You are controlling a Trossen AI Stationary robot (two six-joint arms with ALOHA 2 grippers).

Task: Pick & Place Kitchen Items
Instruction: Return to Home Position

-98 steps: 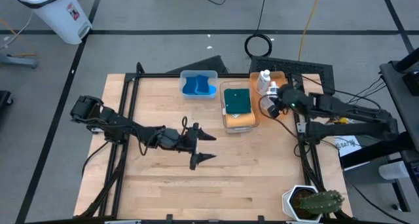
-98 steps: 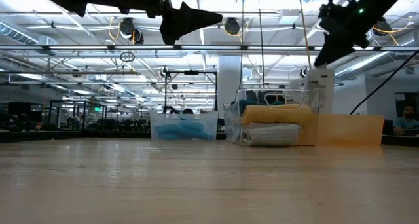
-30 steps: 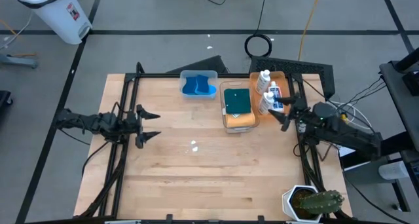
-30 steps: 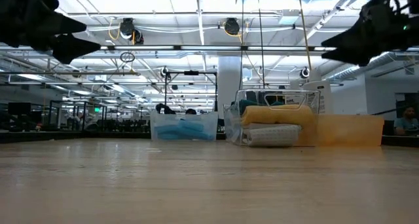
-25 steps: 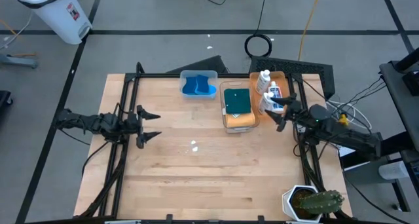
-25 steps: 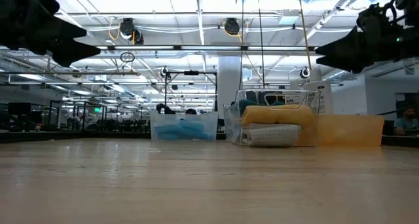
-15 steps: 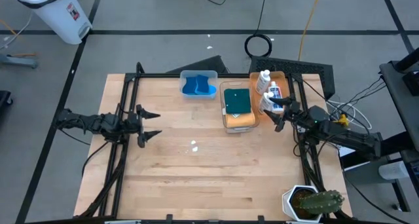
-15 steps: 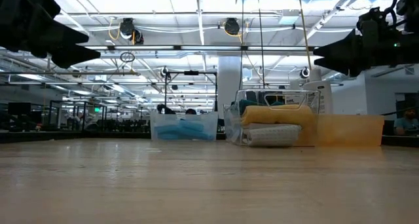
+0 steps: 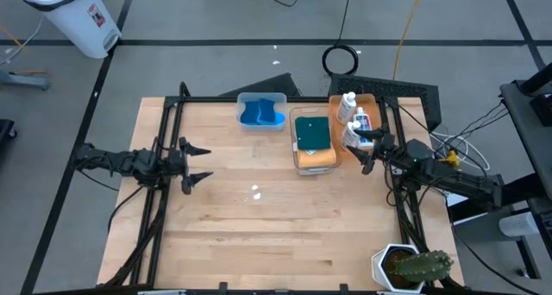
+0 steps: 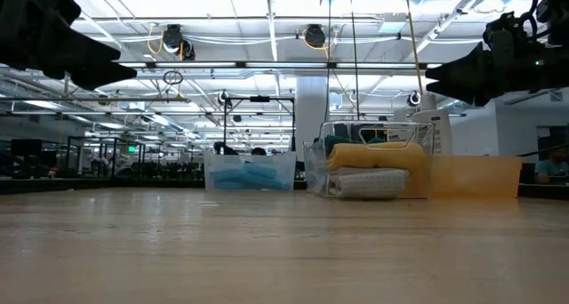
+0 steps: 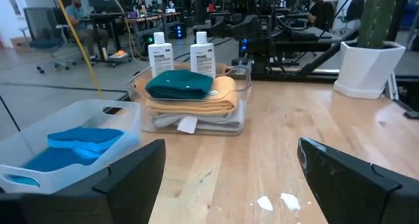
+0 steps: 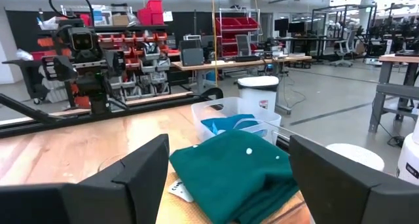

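Observation:
Blue cloth pieces (image 9: 261,114) lie in a clear bin at the far middle of the table. A dark green folded cloth (image 9: 312,132) lies on top of a mustard-yellow one (image 10: 373,155) and grey ones (image 10: 369,181), stacked in a second clear bin. White bottles (image 9: 348,103) stand upright on the orange tray (image 9: 369,99) at the far right. My left gripper (image 9: 207,164) is open and empty above the table's left side. My right gripper (image 9: 362,151) is open and empty, just right of the cloth stack, pointing at the green cloth (image 12: 242,171).
A potted cactus (image 9: 414,265) stands at the near right corner. Small white scraps (image 9: 255,191) lie mid-table. A black frame (image 9: 172,114) runs along the table's left, far and right sides. The near half of the wooden top is bare.
My right gripper has moved a little toward the table's near edge and has levelled out from a downward slant. It has opened.

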